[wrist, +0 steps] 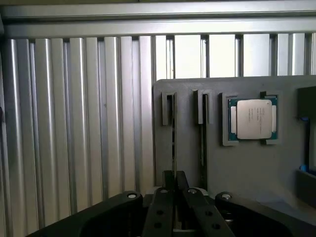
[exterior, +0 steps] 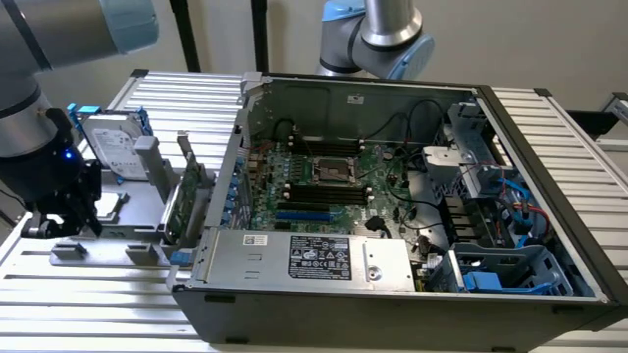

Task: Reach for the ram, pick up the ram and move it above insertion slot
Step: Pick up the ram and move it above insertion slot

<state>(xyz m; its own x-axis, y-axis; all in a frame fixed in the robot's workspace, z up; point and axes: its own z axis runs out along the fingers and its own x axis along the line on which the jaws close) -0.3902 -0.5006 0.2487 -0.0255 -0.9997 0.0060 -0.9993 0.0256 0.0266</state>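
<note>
In the wrist view my gripper (wrist: 174, 178) hangs over the grey holder block (wrist: 247, 168), its black fingers (wrist: 167, 180) drawn together. Between them runs a thin dark edge along the holder's slot, the ram (wrist: 174, 143) seen edge-on. In the exterior view the gripper (exterior: 61, 220) sits low over the holder's end (exterior: 69, 250) at the exterior view's left, and its body hides part of the ram. The dark ram slots (exterior: 324, 195) lie on the motherboard inside the open computer case (exterior: 549, 147), far to the exterior view's right of the gripper.
A silver processor (wrist: 252, 119) lies in a pocket of the holder beside the slots. A hard drive (exterior: 113, 147) and a broad green expansion card (exterior: 191, 193) stand upright between gripper and case. The power supply (exterior: 304, 257) fills the case's near side. A second arm (exterior: 378, 37) stands behind.
</note>
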